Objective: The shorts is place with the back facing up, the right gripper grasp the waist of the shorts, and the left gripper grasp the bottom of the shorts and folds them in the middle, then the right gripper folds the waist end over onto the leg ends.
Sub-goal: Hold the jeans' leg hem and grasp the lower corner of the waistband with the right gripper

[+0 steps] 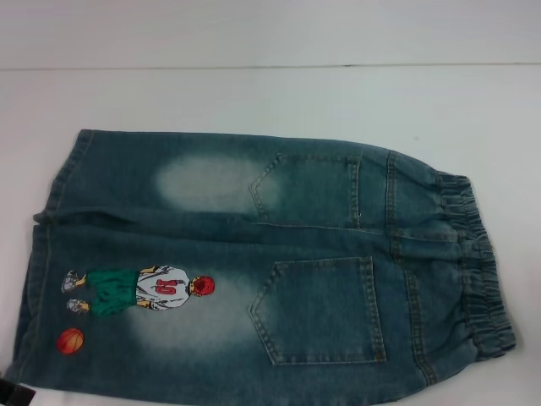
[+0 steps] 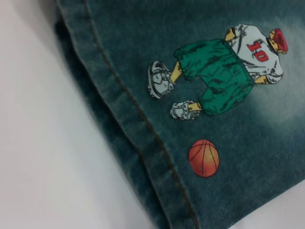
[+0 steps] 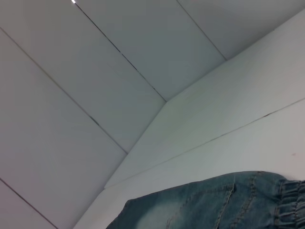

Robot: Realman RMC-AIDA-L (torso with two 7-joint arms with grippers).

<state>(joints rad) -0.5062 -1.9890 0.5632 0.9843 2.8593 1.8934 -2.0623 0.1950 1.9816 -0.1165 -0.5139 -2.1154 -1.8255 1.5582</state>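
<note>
The shorts [image 1: 254, 254] lie flat on the white table [image 1: 254, 97] with both back patch pockets [image 1: 317, 309] facing up. The waist [image 1: 483, 271], a crinkled elastic band, is at the right. The bottom [image 1: 40, 254], the straight leg hems, is at the left. The near leg bears the cartoon player [image 1: 144, 290] and an orange ball [image 1: 70, 341]. A dark part at the lower left corner looks like my left gripper [image 1: 12, 392], just off the near hem. Its wrist view looks down on the hem [image 2: 128, 129], player [image 2: 224, 71] and ball [image 2: 204, 158]. The right gripper is out of view; its wrist view catches the waist [image 3: 290, 202].
Bare white table [image 1: 473, 118] surrounds the shorts at the back, right and far left. A pale wall [image 1: 254, 30] rises behind the table's back edge. The right wrist view shows white wall panels [image 3: 95, 95] above the table.
</note>
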